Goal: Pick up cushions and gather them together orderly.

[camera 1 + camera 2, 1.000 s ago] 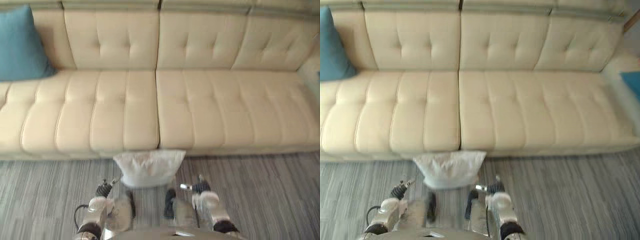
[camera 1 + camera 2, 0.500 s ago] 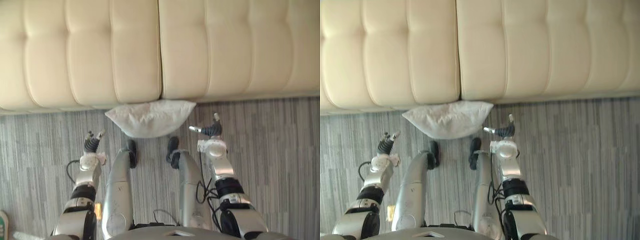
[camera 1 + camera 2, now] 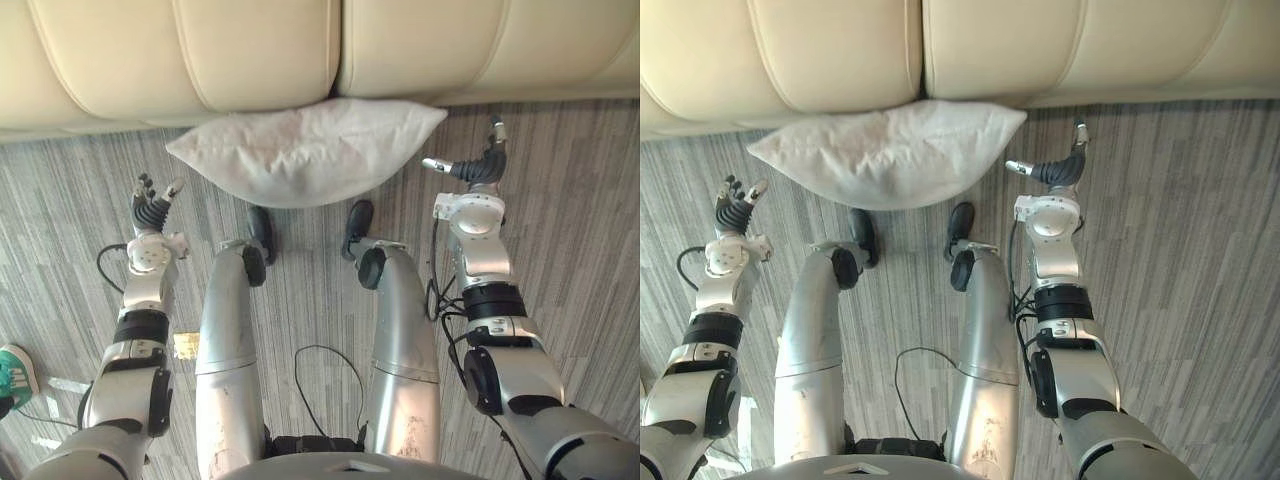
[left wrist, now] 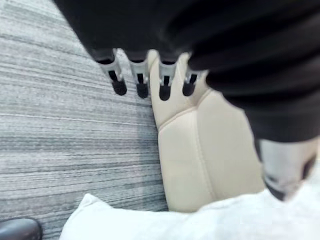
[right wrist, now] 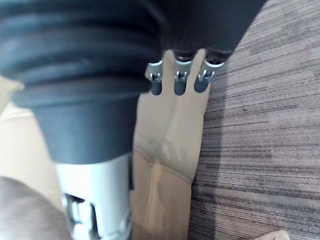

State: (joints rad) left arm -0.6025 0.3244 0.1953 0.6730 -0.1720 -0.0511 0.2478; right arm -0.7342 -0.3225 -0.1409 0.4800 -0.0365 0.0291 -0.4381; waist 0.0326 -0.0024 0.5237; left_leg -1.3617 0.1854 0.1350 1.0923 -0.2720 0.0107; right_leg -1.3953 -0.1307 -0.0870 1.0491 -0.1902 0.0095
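The left hand (image 3: 152, 208) is open with straight fingers and holds nothing; the right hand (image 3: 478, 168) is the same, thumb spread wide. Between the two hands, just beside each, stands the white cushion (image 3: 305, 150) on the striped grey carpet (image 3: 60, 220) — leaning against the cream sofa (image 3: 250, 50).

A white cushion (image 3: 305, 150) stands on edge on the striped grey carpet (image 3: 560, 200), touching the cream sofa's (image 3: 250, 50) front edge.
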